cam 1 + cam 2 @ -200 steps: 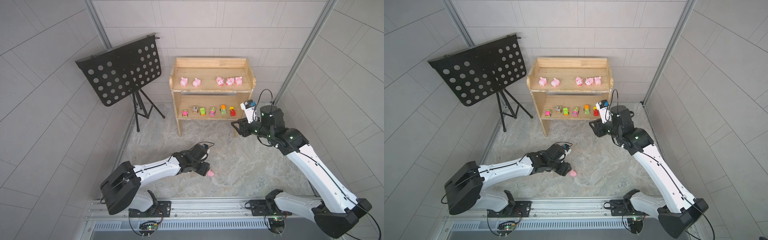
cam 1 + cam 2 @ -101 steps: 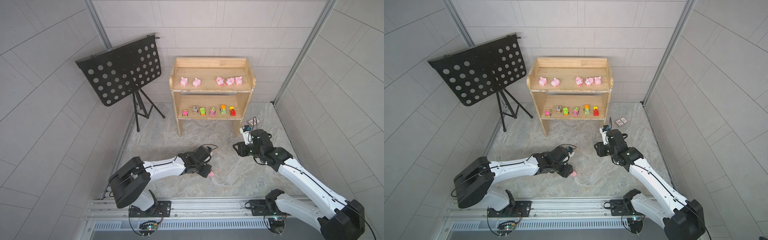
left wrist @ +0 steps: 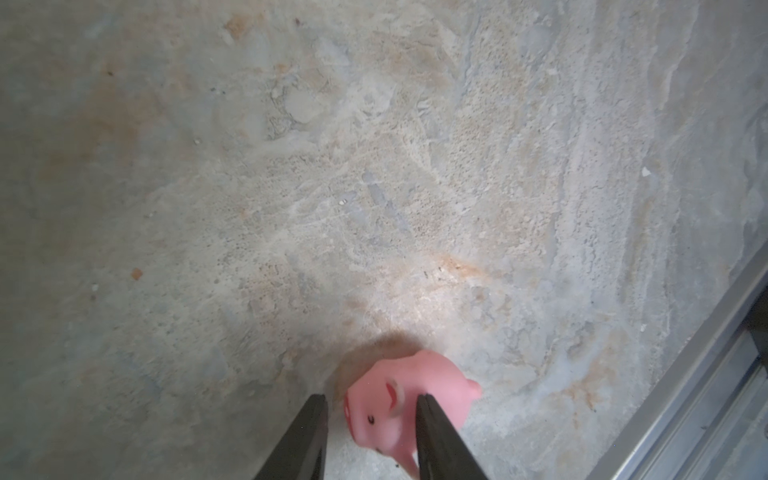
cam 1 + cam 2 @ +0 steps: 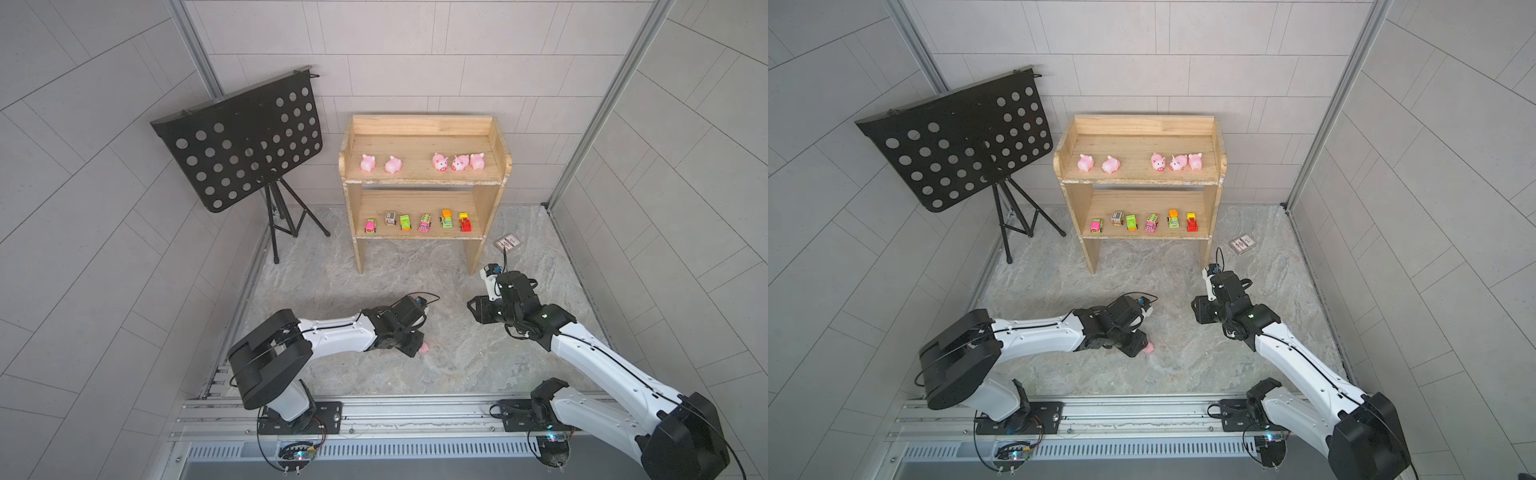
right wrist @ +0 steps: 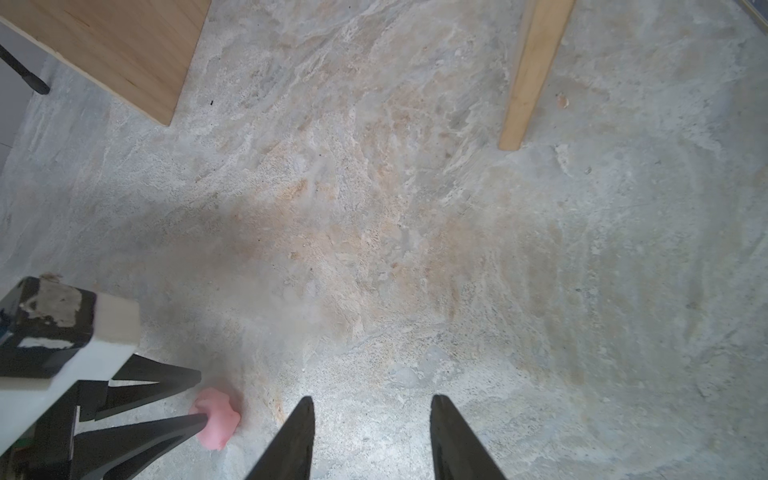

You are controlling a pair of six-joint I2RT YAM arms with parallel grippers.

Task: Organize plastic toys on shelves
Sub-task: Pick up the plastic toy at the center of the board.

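**The last pig is about to be picked up**

The last pig (image 3: 409, 405) lies on the surface (image 3: 374, 166), well in front of the shelves (image 4: 424, 181). There, five pigs (image 4: 440, 162) sit on the top board and six little cars (image 4: 424, 223) on the low one. The left hand (image 3: 370, 398) has pulled its fingers in, narrow around the pig. One finger touches it and the other is just beside it, so it is not held tight yet. The right hand (image 5: 372, 397) has come back from the shelves, half wide and empty. I think a lift comes next.
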